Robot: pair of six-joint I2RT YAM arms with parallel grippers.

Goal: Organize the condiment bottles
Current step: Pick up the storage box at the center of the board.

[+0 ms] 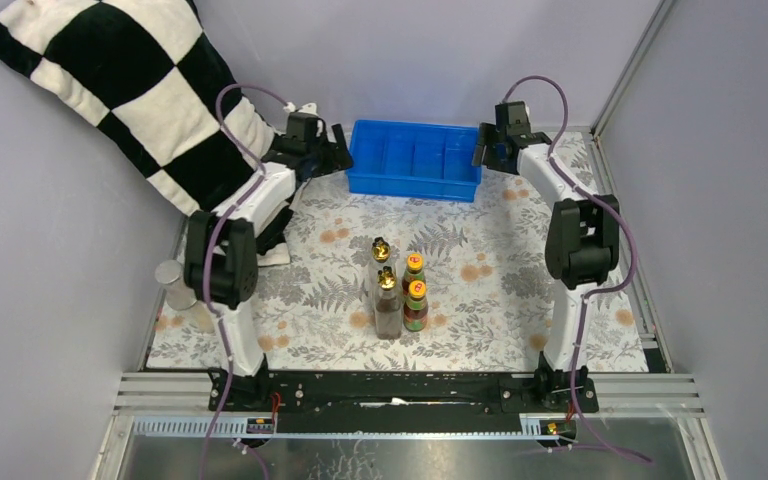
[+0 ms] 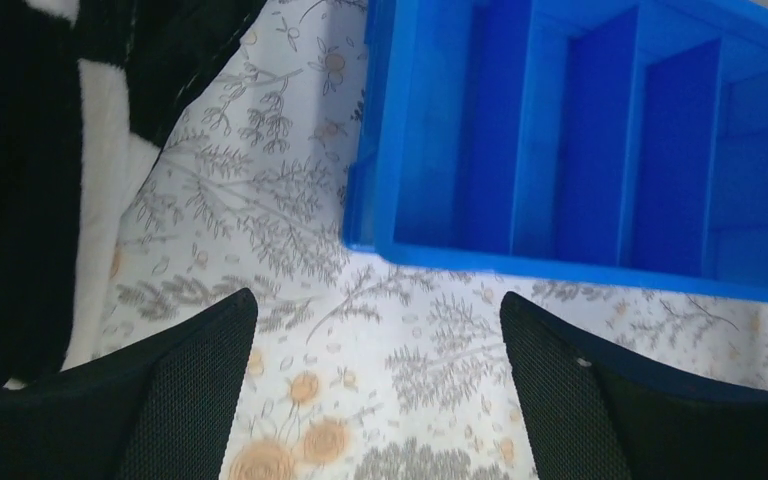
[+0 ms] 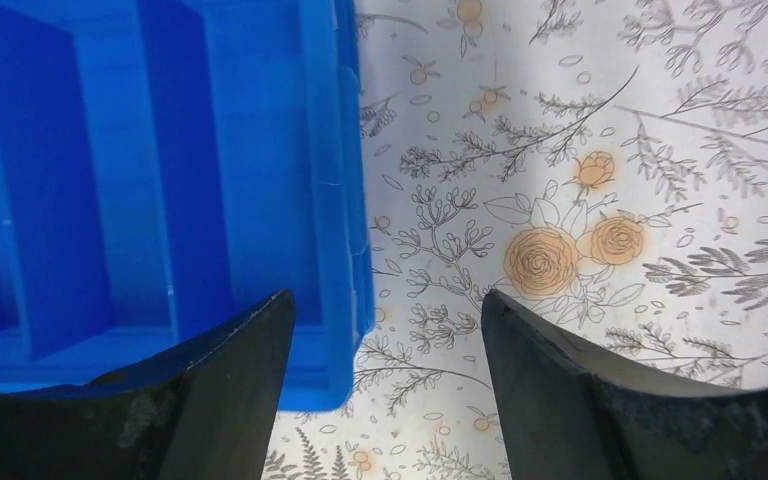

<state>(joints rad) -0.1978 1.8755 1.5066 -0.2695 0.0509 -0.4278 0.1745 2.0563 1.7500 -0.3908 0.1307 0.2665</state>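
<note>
So, step: tray handling, as I read it; both pincers sat at the ends of the blue compartment tray (image 1: pixel 415 186), with no bottle in hand.
Left pincer (image 2: pixel 375 305): open wide, nothing between the fingers, hovering over the desk (image 1: pixel 520 300) just off the tray's left corner.
Right pincer (image 3: pixel 385 297): open, narrower than the left; the tray's right end wall lay in the gap toward the left finger, no clear contact seen.
Tray: far side of the desk, no bottles seen in it.
Gold-spouted bottles (image 1: pixel 388 305): two, upright, mid-desk, one behind the other.
Orange-capped bottles (image 1: pixel 416 305): two, upright, just beside the gold-spouted pair on their right.
Other containers (image 1: pixel 170 284): grey shapes at the desk's left edge, partly hidden by the left arm; kind unclear.
Next move: probably close on the tray ends and shift it, both arms together so it wouldn't twist. Then go for the mid-desk bottles one at a time, since they stood packed close and looked easy to tip.
</note>
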